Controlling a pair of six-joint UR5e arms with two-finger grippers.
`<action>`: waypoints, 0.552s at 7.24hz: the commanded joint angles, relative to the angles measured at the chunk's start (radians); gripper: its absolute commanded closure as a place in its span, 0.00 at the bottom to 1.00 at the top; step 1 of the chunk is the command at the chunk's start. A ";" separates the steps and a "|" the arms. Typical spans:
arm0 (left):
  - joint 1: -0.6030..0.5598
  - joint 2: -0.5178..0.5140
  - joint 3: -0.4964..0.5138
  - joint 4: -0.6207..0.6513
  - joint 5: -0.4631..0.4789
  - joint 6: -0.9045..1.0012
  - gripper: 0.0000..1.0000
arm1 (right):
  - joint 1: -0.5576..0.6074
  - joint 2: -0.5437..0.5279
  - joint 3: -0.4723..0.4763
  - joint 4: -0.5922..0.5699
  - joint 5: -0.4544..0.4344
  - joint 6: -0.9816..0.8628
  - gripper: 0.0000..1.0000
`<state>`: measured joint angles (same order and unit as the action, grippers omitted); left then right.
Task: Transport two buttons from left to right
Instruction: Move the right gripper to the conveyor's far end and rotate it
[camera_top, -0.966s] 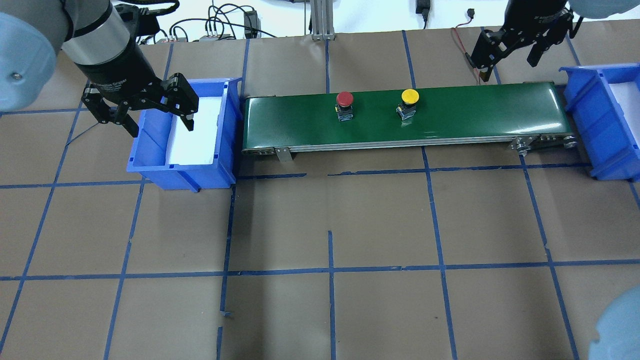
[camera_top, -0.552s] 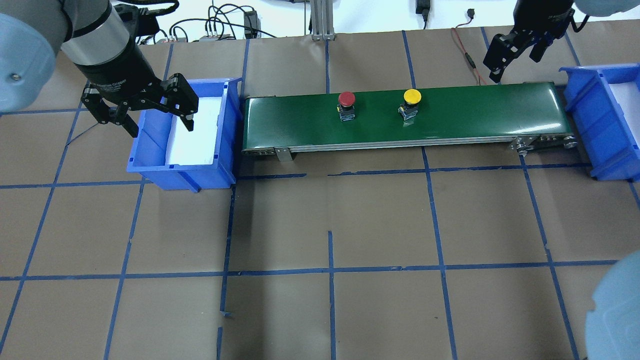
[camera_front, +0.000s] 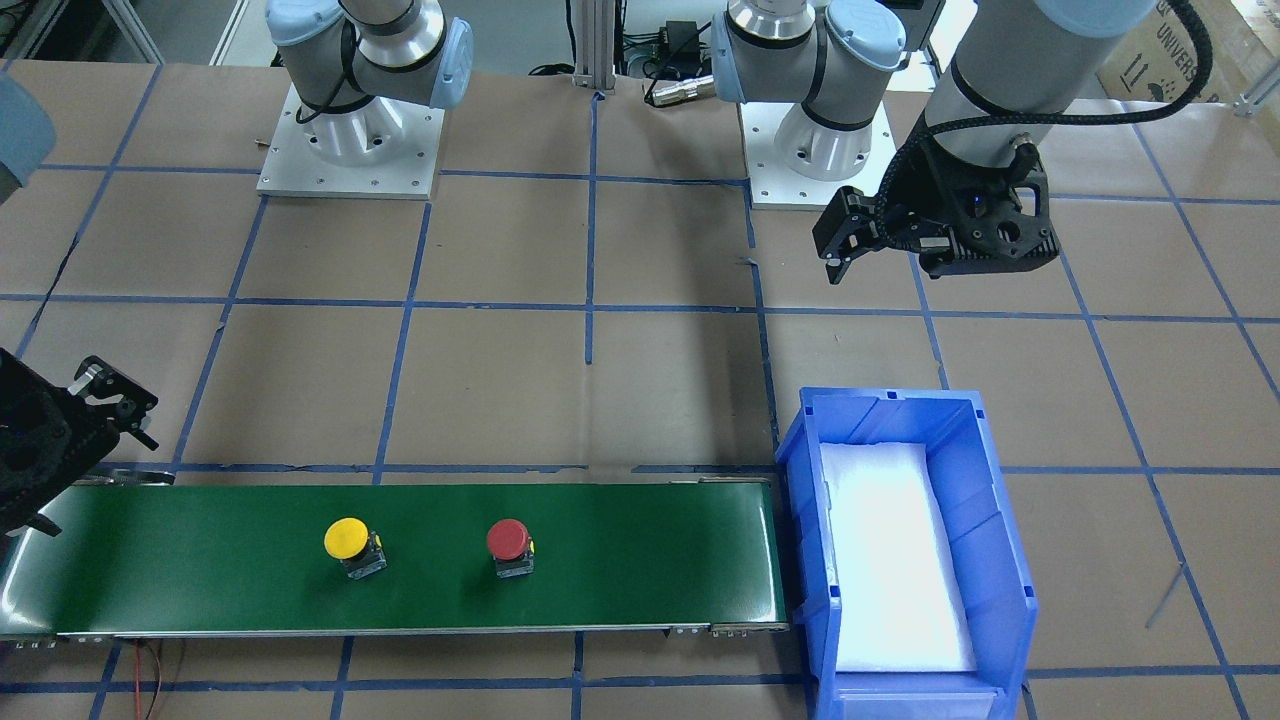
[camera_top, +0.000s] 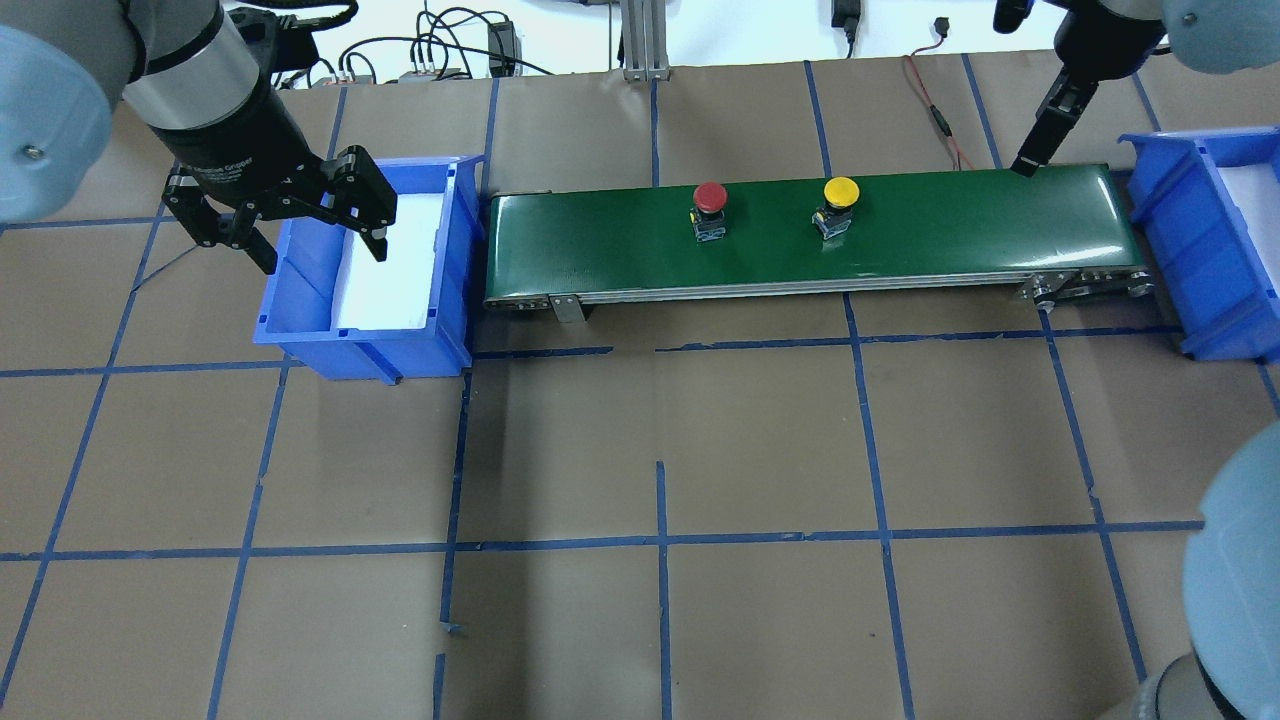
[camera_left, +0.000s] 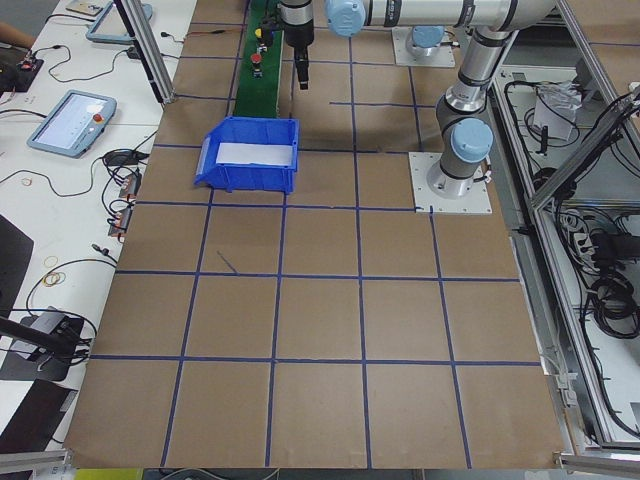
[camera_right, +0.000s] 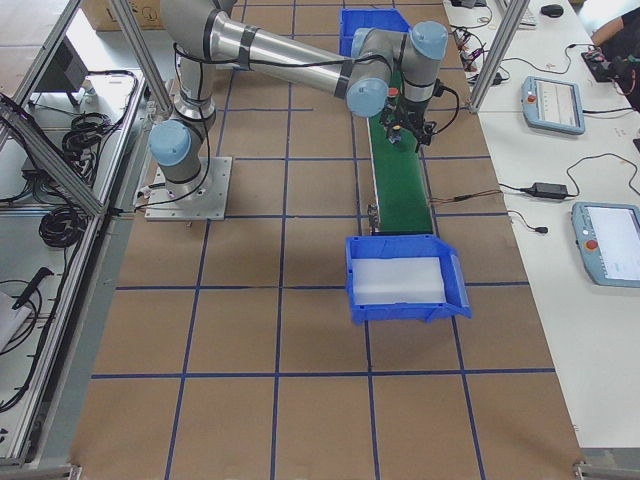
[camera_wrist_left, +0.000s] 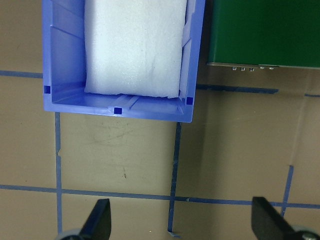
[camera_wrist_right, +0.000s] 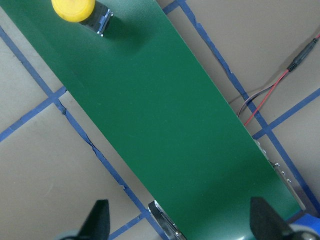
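Note:
Two buttons stand upright on the green conveyor belt (camera_top: 950, 220). The red button (camera_top: 711, 197) is near mid-belt and the yellow button (camera_top: 840, 192) is to its right; both also show in the front view, red button (camera_front: 508, 541) and yellow button (camera_front: 346, 539). My right gripper (camera_top: 1028, 163) hangs open over the belt's far right end, with nothing between its fingers. Its wrist view shows the yellow button (camera_wrist_right: 74, 7) at the top left. My left gripper (camera_top: 320, 245) is open and empty over the table just in front of the left blue bin (camera_top: 300, 310).
A second blue bin (camera_top: 1165, 200) with a white foam liner stands off the belt's right end. The left bin (camera_wrist_left: 120, 107) holds only white foam. Cables lie behind the belt (camera_top: 935, 90). Brown paper with blue tape lines covers the table.
Both buttons have travelled to the right along the belt. My right gripper has swung right and turned over the belt's far right end. The left arm has not moved.

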<state>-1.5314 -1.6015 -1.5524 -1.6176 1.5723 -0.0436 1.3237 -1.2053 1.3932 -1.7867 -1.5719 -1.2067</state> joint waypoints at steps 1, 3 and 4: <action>0.000 0.000 0.000 0.007 0.000 0.001 0.00 | -0.018 0.000 0.035 -0.016 0.003 -0.024 0.00; 0.000 0.000 0.000 0.016 0.000 0.001 0.00 | -0.018 0.012 0.056 -0.029 -0.002 -0.022 0.00; 0.000 0.000 0.000 0.018 0.005 0.001 0.00 | -0.018 0.013 0.064 -0.046 0.000 -0.024 0.00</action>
<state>-1.5314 -1.6015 -1.5524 -1.6040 1.5735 -0.0430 1.3059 -1.1957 1.4458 -1.8160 -1.5724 -1.2290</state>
